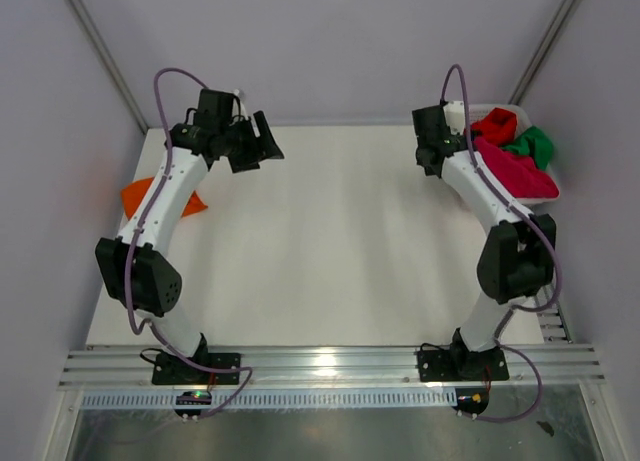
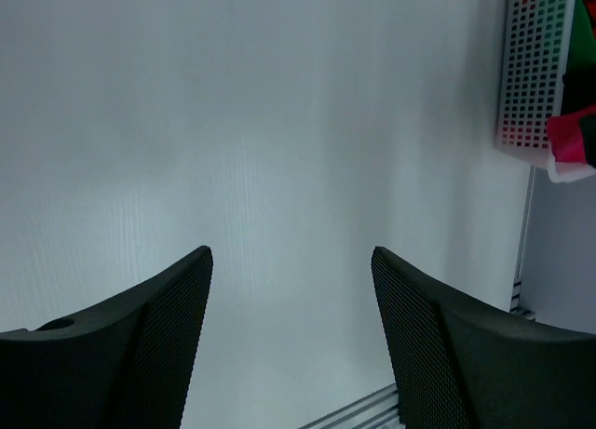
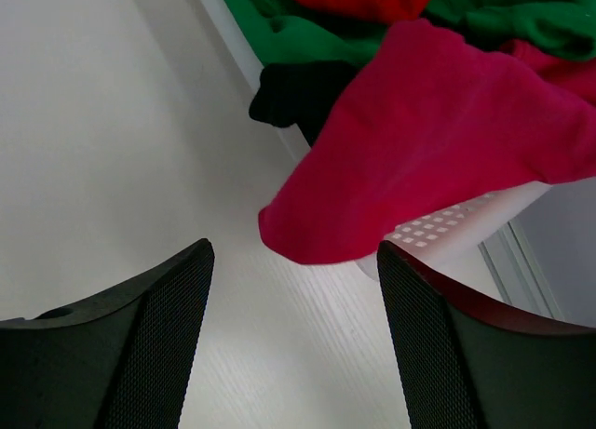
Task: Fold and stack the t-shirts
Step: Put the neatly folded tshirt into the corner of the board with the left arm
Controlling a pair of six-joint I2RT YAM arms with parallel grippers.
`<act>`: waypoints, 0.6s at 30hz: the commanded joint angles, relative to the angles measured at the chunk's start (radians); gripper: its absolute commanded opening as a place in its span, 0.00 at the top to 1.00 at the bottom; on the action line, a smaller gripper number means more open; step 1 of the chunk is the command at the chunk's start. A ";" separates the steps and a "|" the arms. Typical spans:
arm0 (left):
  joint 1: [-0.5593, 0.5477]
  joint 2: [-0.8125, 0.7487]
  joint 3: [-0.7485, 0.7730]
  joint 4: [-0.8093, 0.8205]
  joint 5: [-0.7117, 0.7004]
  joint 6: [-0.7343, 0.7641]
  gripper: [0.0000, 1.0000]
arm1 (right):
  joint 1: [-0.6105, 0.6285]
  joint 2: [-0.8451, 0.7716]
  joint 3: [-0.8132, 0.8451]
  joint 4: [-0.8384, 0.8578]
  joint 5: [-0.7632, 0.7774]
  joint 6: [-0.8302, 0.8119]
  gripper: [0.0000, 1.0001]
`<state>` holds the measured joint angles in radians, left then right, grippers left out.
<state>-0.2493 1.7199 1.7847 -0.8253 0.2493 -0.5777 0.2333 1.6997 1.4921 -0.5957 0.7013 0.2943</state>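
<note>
1. Orange t-shirt: lies at the left edge of the table, partly under the left arm (likely the base of the stack).
2. Magenta-pink t-shirt: hangs over the rim of the basket on the table side, within easy reach.
3. Red t-shirt and green t-shirt: bundled inside the basket, not yet folded.
4. Right end effector: fingers spread, holding nothing, aimed at the magenta hem.
5. Left end effector: fingers spread, holding nothing, above bare table.

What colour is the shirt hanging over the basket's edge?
The shirt is magenta-pink, clearest in the right wrist view.
</note>
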 commanded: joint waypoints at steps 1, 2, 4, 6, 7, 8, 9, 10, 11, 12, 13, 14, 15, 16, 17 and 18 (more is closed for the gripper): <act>-0.015 -0.005 -0.076 0.041 0.018 -0.007 0.28 | 0.006 0.138 0.178 -0.154 0.107 0.077 0.25; -0.015 -0.011 -0.091 0.037 0.012 -0.001 0.28 | 0.006 0.162 0.238 -0.194 0.116 0.095 0.25; -0.015 -0.028 -0.103 0.023 -0.021 0.019 0.28 | 0.001 0.202 0.266 -0.202 0.115 0.149 0.25; -0.015 -0.040 -0.119 0.022 -0.038 0.032 0.28 | -0.009 0.219 0.293 -0.222 0.099 0.187 0.25; -0.015 -0.048 -0.122 0.020 -0.045 0.041 0.28 | -0.011 0.236 0.303 -0.236 0.104 0.222 0.25; -0.015 -0.048 -0.126 0.018 -0.054 0.042 0.28 | -0.014 0.242 0.322 -0.260 0.107 0.232 0.25; -0.015 -0.046 -0.128 0.015 -0.054 0.045 0.28 | -0.015 0.247 0.327 -0.268 0.107 0.238 0.24; -0.015 -0.045 -0.130 0.017 -0.056 0.044 0.28 | -0.015 0.245 0.332 -0.276 0.112 0.238 0.23; -0.015 -0.042 -0.137 0.018 -0.050 0.039 0.28 | -0.015 0.238 0.326 -0.283 0.119 0.241 0.18; -0.015 -0.040 -0.142 0.023 -0.050 0.038 0.28 | -0.015 0.226 0.313 -0.280 0.139 0.244 0.11; -0.015 -0.033 -0.146 0.032 -0.050 0.033 0.28 | -0.015 0.195 0.278 -0.244 0.139 0.235 0.01; -0.015 -0.029 -0.153 0.035 -0.041 0.023 0.28 | -0.015 0.183 0.263 -0.230 0.135 0.205 0.01; -0.015 -0.023 -0.154 0.037 -0.033 0.019 0.29 | -0.015 0.173 0.255 -0.225 0.133 0.197 0.00; -0.016 -0.019 -0.156 0.044 -0.031 0.015 0.28 | -0.018 0.163 0.247 -0.219 0.141 0.190 0.01; -0.015 -0.007 -0.154 0.045 -0.028 0.006 0.28 | -0.020 0.143 0.234 -0.204 0.145 0.183 0.01; -0.015 -0.002 -0.151 0.045 -0.022 0.003 0.28 | -0.023 0.134 0.229 -0.196 0.144 0.165 0.01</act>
<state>-0.2665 1.7153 1.6333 -0.8188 0.2100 -0.5678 0.2180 1.9308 1.7325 -0.8337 0.7963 0.4759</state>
